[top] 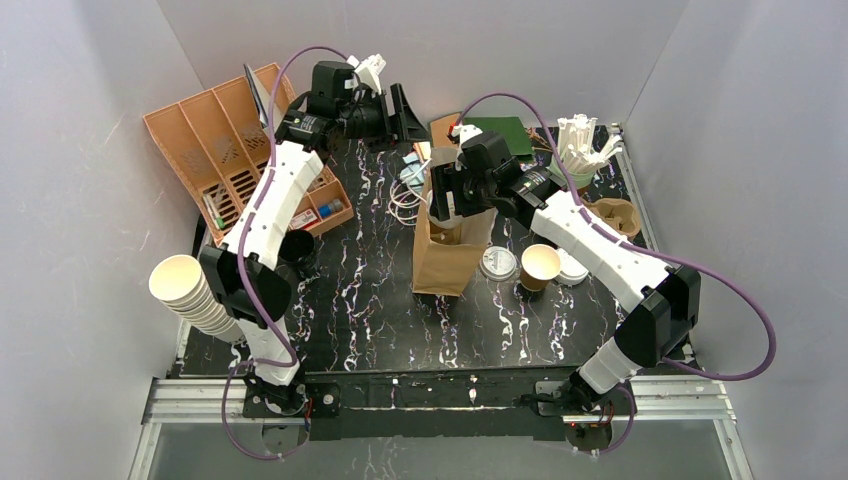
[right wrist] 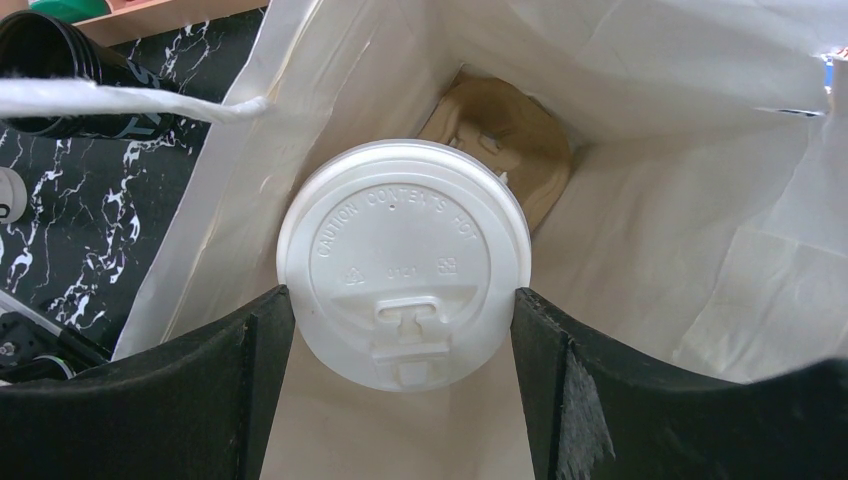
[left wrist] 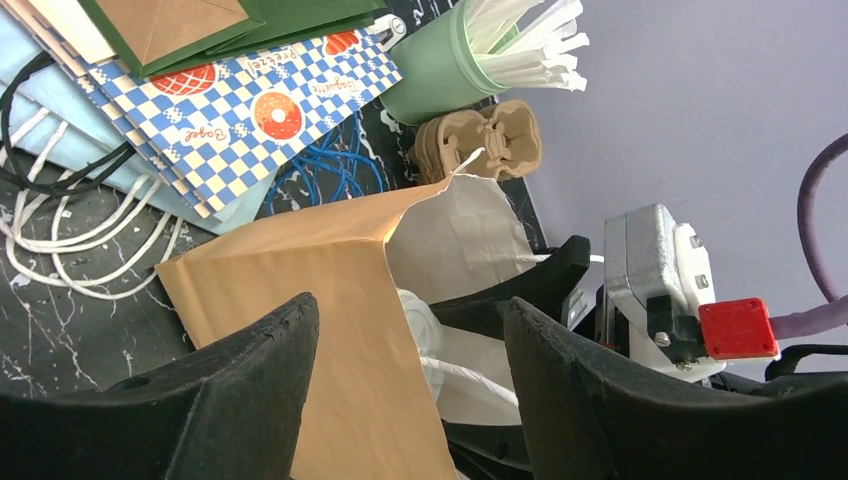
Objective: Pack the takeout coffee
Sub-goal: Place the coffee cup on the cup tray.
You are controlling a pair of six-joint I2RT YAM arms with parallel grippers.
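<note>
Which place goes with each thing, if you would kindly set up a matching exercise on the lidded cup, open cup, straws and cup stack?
Things:
1. lidded cup
2. open cup
3. straws
4. cup stack

Places:
A. in the green holder, far right
B. at the near left edge
C. inside the bag, between the right jaws
D. standing right of the bag

Pairs: 1-C, 2-D, 3-A, 4-B.
</note>
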